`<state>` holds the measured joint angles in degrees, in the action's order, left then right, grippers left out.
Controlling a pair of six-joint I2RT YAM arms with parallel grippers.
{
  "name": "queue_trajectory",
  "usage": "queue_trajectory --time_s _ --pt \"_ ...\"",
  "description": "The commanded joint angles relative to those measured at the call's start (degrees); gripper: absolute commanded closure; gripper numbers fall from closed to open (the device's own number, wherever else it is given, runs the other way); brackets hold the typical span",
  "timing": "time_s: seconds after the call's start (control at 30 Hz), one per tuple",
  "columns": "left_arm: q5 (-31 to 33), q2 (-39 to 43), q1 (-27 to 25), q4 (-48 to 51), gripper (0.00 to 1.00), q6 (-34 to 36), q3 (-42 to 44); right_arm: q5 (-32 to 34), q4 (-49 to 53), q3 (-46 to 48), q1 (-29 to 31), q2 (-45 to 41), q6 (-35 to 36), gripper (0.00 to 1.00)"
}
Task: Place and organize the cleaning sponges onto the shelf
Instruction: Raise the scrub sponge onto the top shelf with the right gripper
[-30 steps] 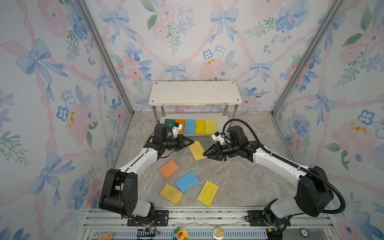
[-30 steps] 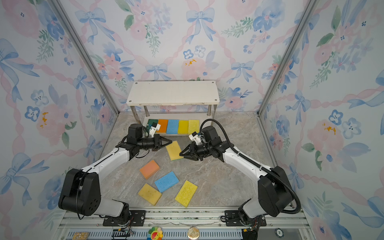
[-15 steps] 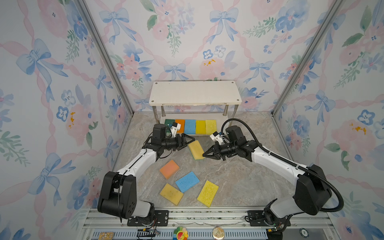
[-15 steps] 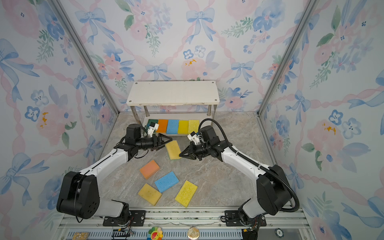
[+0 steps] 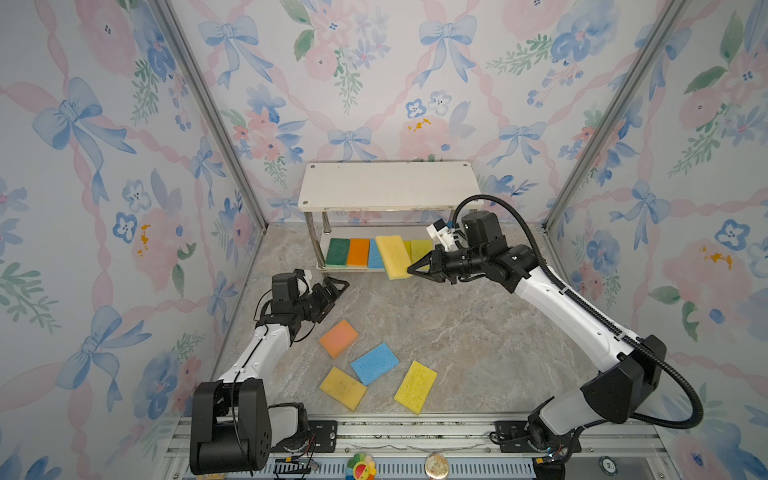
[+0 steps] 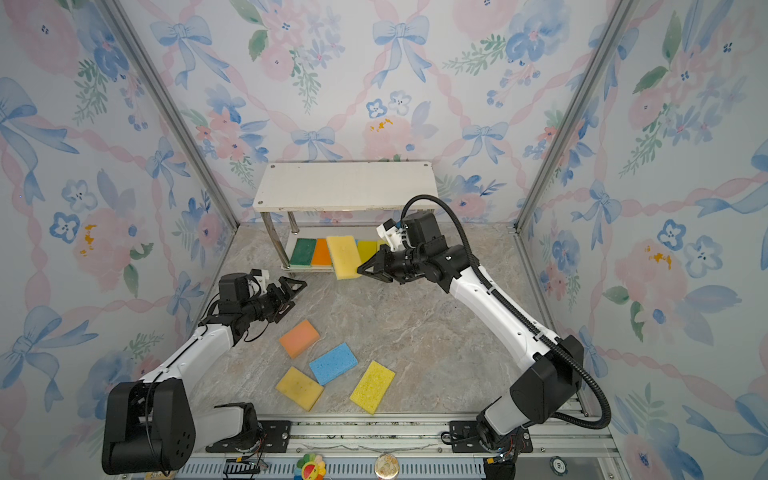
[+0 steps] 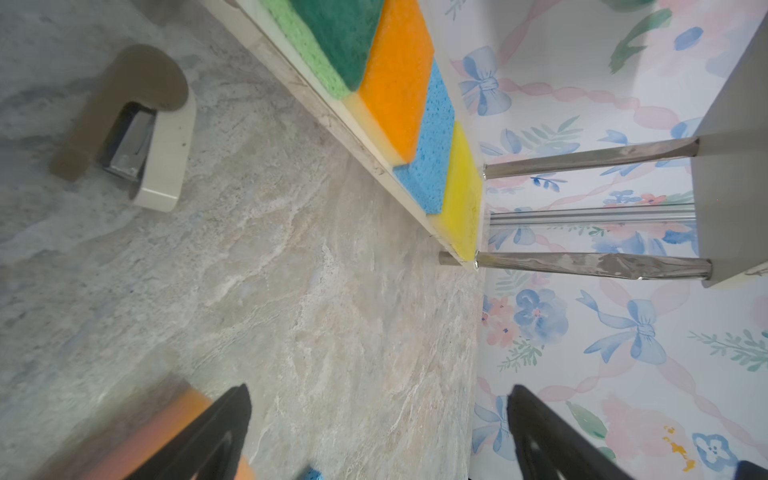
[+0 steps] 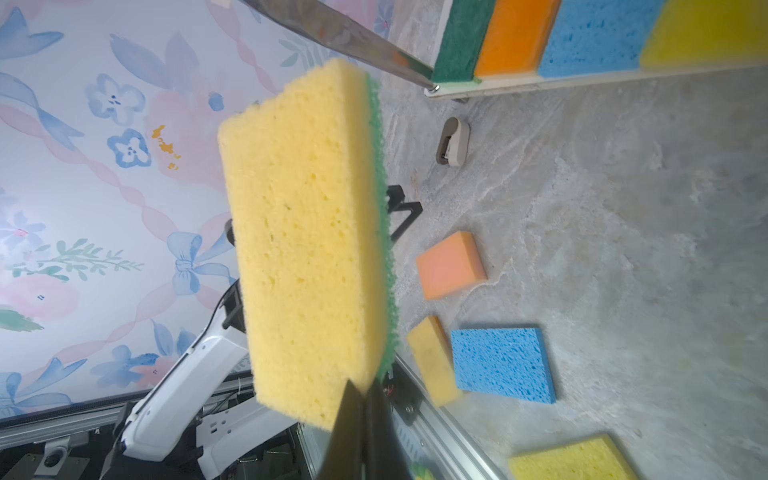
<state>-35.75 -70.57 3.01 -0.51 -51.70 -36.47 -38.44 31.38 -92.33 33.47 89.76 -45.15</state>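
The yellow sponge has passed from the left tool, now spread open and drawn back, to the right tool. That tool is clamped on the sponge's edge, holding it raised before the shelf. The lower tier looks nearly full, so the bare top board seems next. Four more sponges wait on the table.

**Around the shelf**

Against the back wall: the shelf. On its lower board: a row of sponges, side by side. Just before that board's front edge, clear of the floor: the held sponge, with the right gripper at its right. Before the shelf's left legs: the left gripper. Well before the shelf, on the floor: four loose sponges, clustered.
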Motion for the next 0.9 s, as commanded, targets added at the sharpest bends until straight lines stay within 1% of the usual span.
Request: queue_trajectory --time_s 0.0,0.1,0.2,0.37,0.47,0.57,0.63,0.87 --pt "2.06 -0.04 0.42 0.91 0.02 1.59 -2.19 2.51 4.89 -8.88 0.7 4.71 1.1 1.0" --pt "2.01 -0.98 0.48 1.48 0.02 2.03 -4.59 4.02 6.9 -19.16 1.8 11.45 0.7 1.0" --pt "1.24 -1.8 0.43 1.48 0.02 2.19 -5.22 5.34 8.41 -29.52 2.64 17.85 0.37 1.0" --pt "0.58 -1.87 0.33 1.41 0.02 2.3 -3.95 8.4 9.47 -48.37 3.28 30.93 -1.81 1.0" --pt "-0.48 -1.98 -0.56 1.44 0.02 1.96 -3.08 9.45 8.81 -57.33 3.77 37.53 -3.56 1.0" --pt "-1.55 -2.12 -1.22 1.41 0.02 2.04 -3.08 9.72 2.86 -57.61 3.97 39.98 -7.15 0.99" --pt "-1.92 -2.38 -1.33 1.69 0.02 2.3 -1.28 10.01 0.08 -57.39 4.05 41.05 -8.54 0.99" --pt "-2.86 -4.12 -2.03 2.55 0.02 3.54 -2.2 11.37 -7.83 -57.73 4.58 43.62 -12.42 0.96"
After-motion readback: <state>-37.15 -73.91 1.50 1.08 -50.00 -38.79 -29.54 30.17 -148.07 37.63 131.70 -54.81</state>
